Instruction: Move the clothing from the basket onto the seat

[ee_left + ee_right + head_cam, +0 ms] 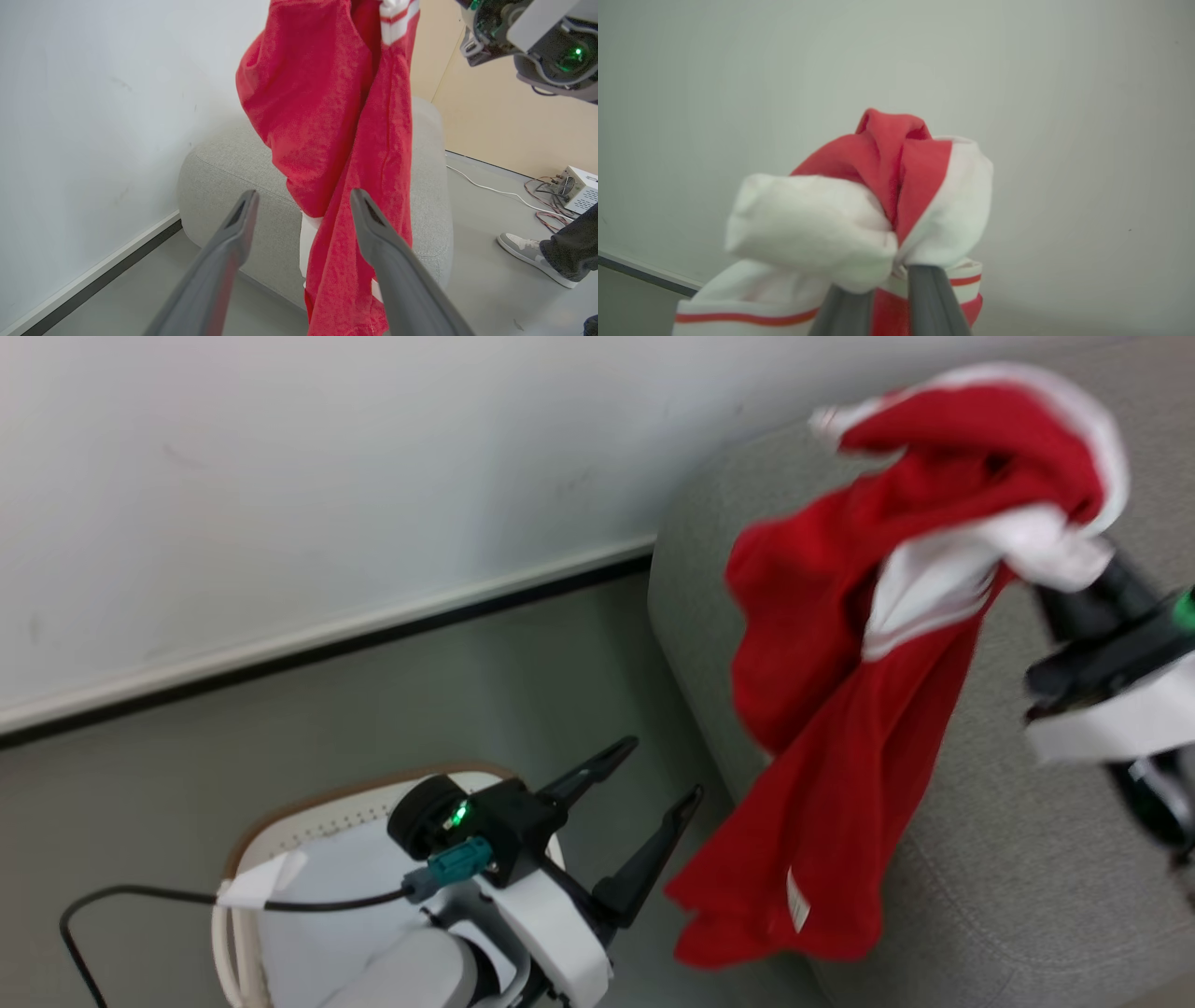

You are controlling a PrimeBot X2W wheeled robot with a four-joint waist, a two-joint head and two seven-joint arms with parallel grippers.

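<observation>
Dangling from right tool (883, 285): one jersey (840, 709)

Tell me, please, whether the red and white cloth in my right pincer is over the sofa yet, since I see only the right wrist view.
Observer: In the head view the jersey hangs from the right pincer in front of the grey sofa cushion. Its hem dangles past the cushion's edge and is not laid on it.
Operator: Thank you. Is the left pincer busy?
Observer: No, the left pincer is open and empty, near the basket.
Operator: Is anyone close by?
Observer: Yes, the left wrist view shows a person's shoe beside the sofa cushion.
</observation>
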